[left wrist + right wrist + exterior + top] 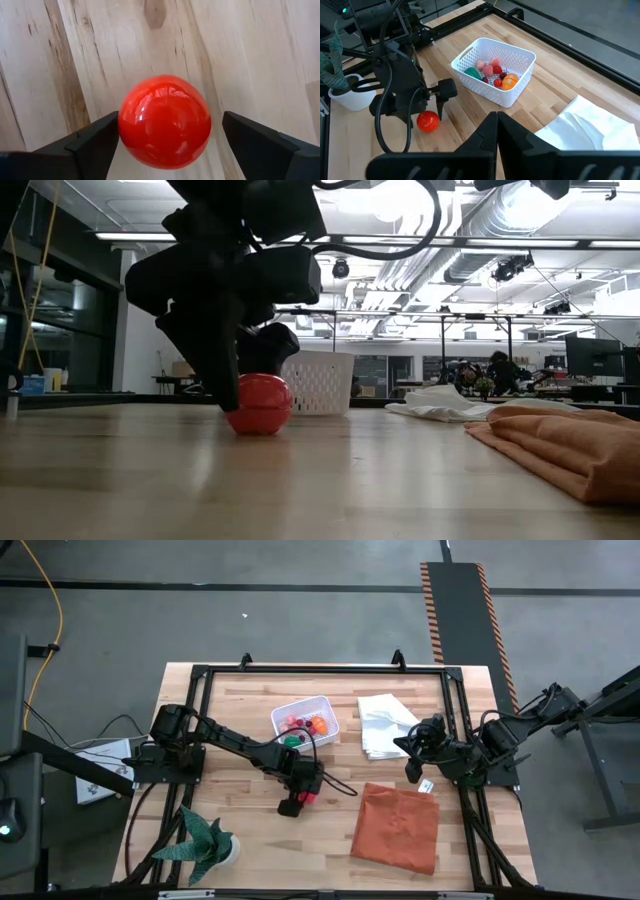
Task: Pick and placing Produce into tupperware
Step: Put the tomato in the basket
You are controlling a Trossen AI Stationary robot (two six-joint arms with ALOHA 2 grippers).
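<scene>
Red toy tomato (164,121) fills my left wrist view, resting on the wooden surface (260,55) between the two dark fingers (92,145). One finger touches its side; the other stands apart from it, so I read the left gripper (296,802) as spread around the tomato, not clamped. The tomato is a near-sphere with no long axis I can determine; no stem end shows, so its pointing direction cannot be told.

From above, I place the left gripper just toward the front edge from the white perforated tub (305,722), with the tomato (306,798) outside the tub. The tub's long axis runs roughly left to right, slightly skewed. It holds pink, red, orange and green produce (492,73).

My right gripper (413,766) waits pressed together, empty, above the surface between the white cloth (385,725) and orange cloth (397,827).
</scene>
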